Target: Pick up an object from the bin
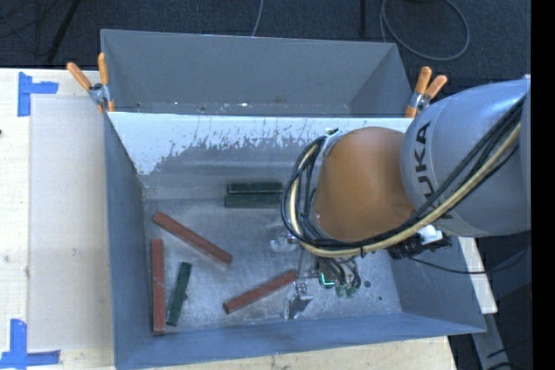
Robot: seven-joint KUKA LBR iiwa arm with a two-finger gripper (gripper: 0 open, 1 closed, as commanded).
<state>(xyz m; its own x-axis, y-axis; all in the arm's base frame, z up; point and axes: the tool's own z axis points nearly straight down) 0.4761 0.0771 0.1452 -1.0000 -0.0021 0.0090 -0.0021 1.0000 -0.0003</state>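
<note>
In the front right part of the grey metal bin, the gripper sits low, close to the floor. It is at the right end of the front reddish-brown bar.

Arm pose: the arm enters over the bin's right wall and bends downward. Its orange cover is turned up toward the camera and hides most of the wrist. Black and pale cables loop round the left side and underside of that cover. Grey metal parts and a small green part of the tool show beneath the cover's lower edge.

Claw state: the cover and cables mask the tool, and it cannot be told whether the claw is wide, narrow or closed on anything. No thing can be confirmed as held.

Contents, all lying flat on the floor:
- Front reddish-brown bar: slanted, its right end higher in the view and reaching under the tool.
- Diagonal reddish-brown bar: left of centre, well apart from the gripper.
- Left reddish-brown bar: lying along the foot of the left wall.
- Slim dark green bar: just beside the left bar.
- Dark green block: near the back wall, left of the orange cover.
</note>
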